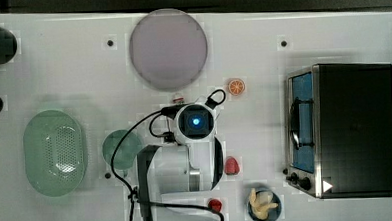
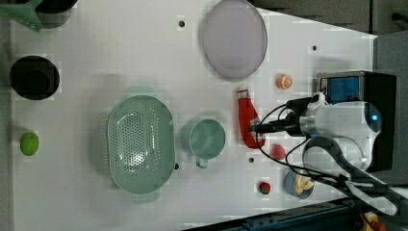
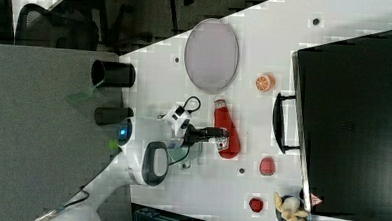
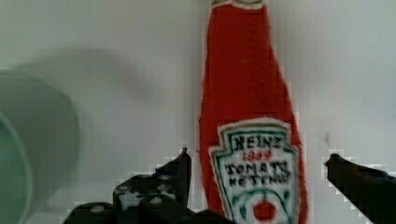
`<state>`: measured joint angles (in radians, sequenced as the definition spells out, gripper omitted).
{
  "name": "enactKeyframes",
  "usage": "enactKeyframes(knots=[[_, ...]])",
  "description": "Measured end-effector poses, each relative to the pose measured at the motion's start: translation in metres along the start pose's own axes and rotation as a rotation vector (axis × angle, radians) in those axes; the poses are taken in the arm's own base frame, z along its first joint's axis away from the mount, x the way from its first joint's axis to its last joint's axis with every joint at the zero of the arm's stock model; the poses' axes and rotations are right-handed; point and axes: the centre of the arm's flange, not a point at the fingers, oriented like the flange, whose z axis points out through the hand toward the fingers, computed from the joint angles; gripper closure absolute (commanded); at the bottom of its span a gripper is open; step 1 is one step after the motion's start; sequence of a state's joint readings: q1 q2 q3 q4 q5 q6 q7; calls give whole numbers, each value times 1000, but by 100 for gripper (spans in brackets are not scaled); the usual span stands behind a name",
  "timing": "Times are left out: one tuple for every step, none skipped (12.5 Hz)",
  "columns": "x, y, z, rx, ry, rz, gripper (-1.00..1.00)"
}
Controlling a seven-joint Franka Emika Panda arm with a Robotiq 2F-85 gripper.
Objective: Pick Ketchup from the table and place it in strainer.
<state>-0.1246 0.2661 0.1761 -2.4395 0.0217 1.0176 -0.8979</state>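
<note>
On the table: a white tabletop [image 2: 96, 57] with small dark bolt holes carried everything; beyond its edge the right view showed a dark floor and a black chair [image 3: 48, 19].
Around it: a black toaster oven [image 1: 355, 128] stood at the top view's right, a round grey plate [image 1: 168, 47] at its upper middle, an orange slice [image 1: 236, 86] between them.
Ketchup: the Ketchup [image 2: 247, 123] lay flat on the table, a slim red bottle with a whitish cap end pointing toward the plate, its label a white-edged green crest lettered "Heinz Tomato Ketchup".
Position: it lay between the small green bowl [image 2: 207, 138] and the oven, well apart from the strainer [image 2: 139, 144].
Strainer: pale mint, oval, holed base, standing at the left view's middle-left.
Claw: the gripper [image 4: 257, 163] stood spread wide, one dark finger either side of the bottle's labelled body, neither touching it.
</note>
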Motion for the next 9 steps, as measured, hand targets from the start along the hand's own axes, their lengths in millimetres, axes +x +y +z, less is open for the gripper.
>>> enactKeyframes(knots=[[-2,-1,15,-3,-4,-15,-100],[-3,-2,27,3,-7,-18,-100],[-3,-2,35,5,-2,-18,-100],[-5,-1,40,6,2,-16,-100],[-7,1,43,6,4,-12,-93],[-8,2,44,6,5,-11,-68],[-8,4,43,5,9,-7,-44],[-9,6,43,4,7,-2,-29],[-8,7,43,4,9,0,-29]])
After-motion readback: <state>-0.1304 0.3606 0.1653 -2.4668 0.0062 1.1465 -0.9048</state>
